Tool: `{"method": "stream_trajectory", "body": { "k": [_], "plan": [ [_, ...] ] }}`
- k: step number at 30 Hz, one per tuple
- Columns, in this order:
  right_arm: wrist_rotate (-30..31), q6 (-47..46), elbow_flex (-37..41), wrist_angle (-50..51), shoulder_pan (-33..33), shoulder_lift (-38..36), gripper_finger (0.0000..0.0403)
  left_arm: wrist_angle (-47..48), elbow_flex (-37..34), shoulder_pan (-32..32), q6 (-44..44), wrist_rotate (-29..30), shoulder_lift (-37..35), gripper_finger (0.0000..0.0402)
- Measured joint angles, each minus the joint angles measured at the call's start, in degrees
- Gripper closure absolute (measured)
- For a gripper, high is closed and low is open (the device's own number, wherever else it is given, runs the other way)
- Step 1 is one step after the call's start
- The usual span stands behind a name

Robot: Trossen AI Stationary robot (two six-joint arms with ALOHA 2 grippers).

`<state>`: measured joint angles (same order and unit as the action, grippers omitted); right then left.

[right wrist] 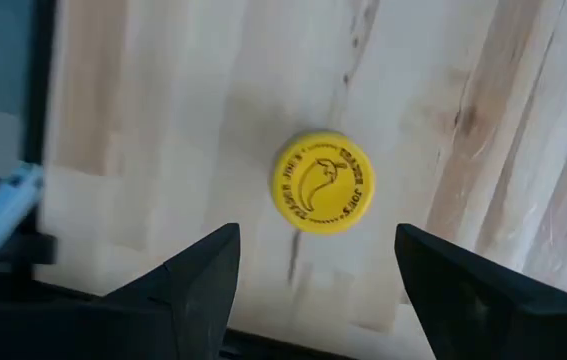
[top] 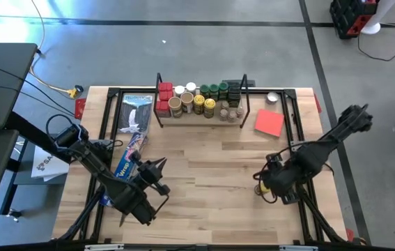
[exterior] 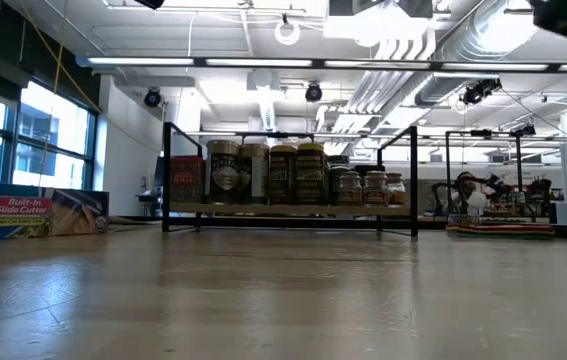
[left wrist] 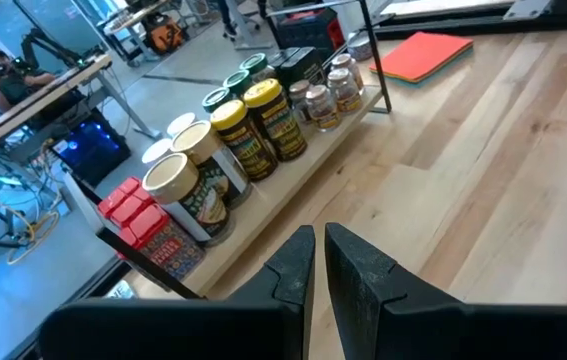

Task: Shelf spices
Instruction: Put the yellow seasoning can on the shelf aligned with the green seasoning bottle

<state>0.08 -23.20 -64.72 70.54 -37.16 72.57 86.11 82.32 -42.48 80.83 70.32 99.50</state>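
At the table's left side a long blue box [top: 129, 150] lies lengthwise, running from about mid-table toward the near left; in the low view its end [exterior: 33, 214] shows at the left. Just right of its near end the left gripper [top: 161, 169] hovers over bare wood, its fingers [left wrist: 298, 270] pressed together with nothing between them, pointing toward the shelf. The shelf [top: 200, 115] sits at the far middle of the table [top: 204, 160], a low wood board with black wire ends, and the spices [top: 200, 99] are crowded on it: red tins [left wrist: 148, 225] at the left end, then jars with tan, white and yellow lids, green-lidded and dark ones behind, and small pale jars [left wrist: 333, 92] at the right end. Right of the shelf a flat red sheet [top: 269, 123] lies on the wood, with a small round thing [top: 273, 97], perhaps a lid or tin, beyond it at the far edge. On the near right, the right gripper [top: 261, 187] points down above one jar with a yellow lid [right wrist: 323, 182], which stands alone on the table well apart from the shelf; its fingers [right wrist: 198, 275] are spread wide, on either side of the lid and clear of it.
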Motion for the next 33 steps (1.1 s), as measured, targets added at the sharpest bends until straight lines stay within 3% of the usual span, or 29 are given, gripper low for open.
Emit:
{"method": "stream_trajectory", "body": {
  "k": [12,24,29,33],
  "plan": [
    [-0.7,9.0,2.1,-2.1,0.0,7.9,0.01,-0.3,0.0,0.8,-0.5,-0.7,0.0,0.0376],
    [1.1,18.3,2.1,-5.2,0.0,13.6,0.0098,-0.3,0.0,0.8,-0.5,-0.7,0.0,0.0376],
    [1.3,18.7,2.1,-5.2,0.0,13.6,0.0117,-0.3,0.0,0.8,-0.5,-0.7,0.0,0.0376],
    [1.3,17.7,2.1,-5.2,0.0,13.6,0.0164,-0.4,0.0,0.8,-0.5,-0.7,0.0,0.0376]
  ]
}}
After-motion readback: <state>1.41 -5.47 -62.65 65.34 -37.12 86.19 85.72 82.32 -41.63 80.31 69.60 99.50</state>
